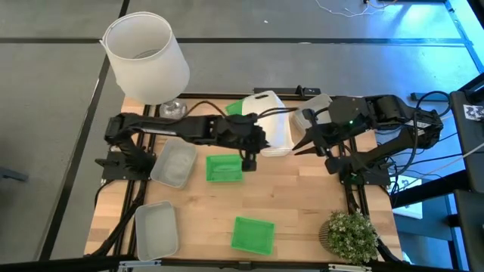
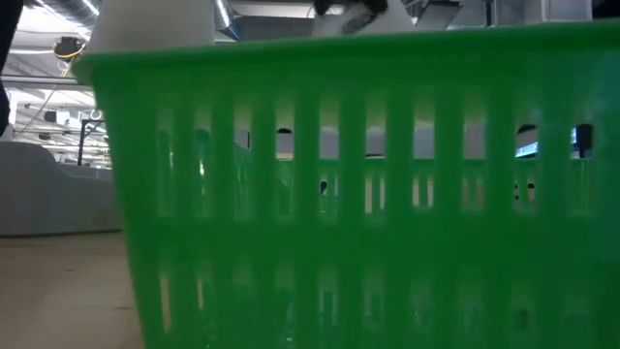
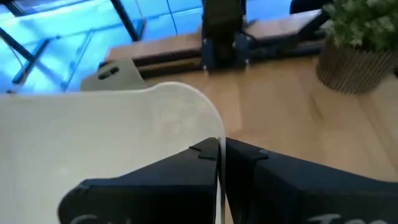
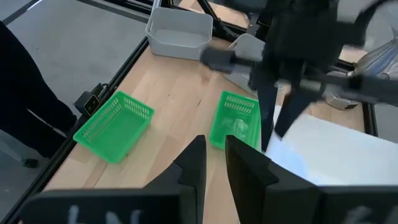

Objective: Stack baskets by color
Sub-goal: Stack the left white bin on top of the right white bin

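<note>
My left gripper (image 1: 248, 155) reaches to the table's middle and is shut on a white basket (image 1: 276, 128), which fills the lower left of the left wrist view (image 3: 93, 137). My right gripper (image 1: 297, 149) hovers just right of that basket, its fingers (image 4: 214, 155) a little apart with nothing between them. One green basket (image 1: 224, 168) rests on its base under my left gripper. Another (image 1: 253, 234) rests near the front edge, and a third (image 1: 236, 107) peeks out behind the white one. Two grey baskets (image 1: 175, 162) (image 1: 156, 227) rest at the left. My left gripper pinches the white basket's wall at its rim (image 3: 217, 149) between its two fingers, one inside the basket and one outside. The fingers come slanting down from the table's left. The basket is clear of the table.
A large white lampshade (image 1: 147, 57) stands at the far left corner. A small potted plant (image 1: 352, 234) stands at the near right corner. In the low view a green basket (image 2: 339, 194) blocks nearly everything. Bare wood shows at the table's near middle.
</note>
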`<state>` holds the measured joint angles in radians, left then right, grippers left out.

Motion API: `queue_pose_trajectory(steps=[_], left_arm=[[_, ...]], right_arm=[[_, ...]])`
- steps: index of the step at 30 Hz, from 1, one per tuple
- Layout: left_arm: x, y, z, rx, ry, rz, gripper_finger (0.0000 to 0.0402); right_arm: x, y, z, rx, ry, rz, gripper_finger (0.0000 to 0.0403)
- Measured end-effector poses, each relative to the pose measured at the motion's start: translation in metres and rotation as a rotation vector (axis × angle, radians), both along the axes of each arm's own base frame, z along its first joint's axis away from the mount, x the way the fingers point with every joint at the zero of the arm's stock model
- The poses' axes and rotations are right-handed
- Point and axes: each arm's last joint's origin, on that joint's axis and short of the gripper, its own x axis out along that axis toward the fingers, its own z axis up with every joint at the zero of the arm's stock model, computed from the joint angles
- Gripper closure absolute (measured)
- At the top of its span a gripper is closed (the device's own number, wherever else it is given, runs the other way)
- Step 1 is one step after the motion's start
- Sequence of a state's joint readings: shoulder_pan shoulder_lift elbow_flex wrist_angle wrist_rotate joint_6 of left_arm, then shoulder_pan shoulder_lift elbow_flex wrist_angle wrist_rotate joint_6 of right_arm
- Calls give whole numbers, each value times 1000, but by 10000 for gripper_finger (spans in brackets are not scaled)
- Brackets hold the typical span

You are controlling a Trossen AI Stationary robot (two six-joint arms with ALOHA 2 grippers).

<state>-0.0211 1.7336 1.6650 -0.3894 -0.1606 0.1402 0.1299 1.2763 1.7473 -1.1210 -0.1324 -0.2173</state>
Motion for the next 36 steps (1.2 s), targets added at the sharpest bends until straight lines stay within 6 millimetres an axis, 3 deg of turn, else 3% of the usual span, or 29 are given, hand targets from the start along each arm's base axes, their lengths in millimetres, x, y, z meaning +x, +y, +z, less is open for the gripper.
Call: queue_pose_trajectory(steps=[9, 21, 36], left_arm=[[38, 13, -43, -7, 12, 15, 401], [64, 27, -91, 7, 70, 73, 401], [52, 26, -82, 29, 255, 44, 401]], right_arm=[[-11, -2, 4, 4, -15, -2, 341], [-19, -3, 7, 8, -24, -4, 341], [-19, -3, 7, 5, -21, -2, 341]])
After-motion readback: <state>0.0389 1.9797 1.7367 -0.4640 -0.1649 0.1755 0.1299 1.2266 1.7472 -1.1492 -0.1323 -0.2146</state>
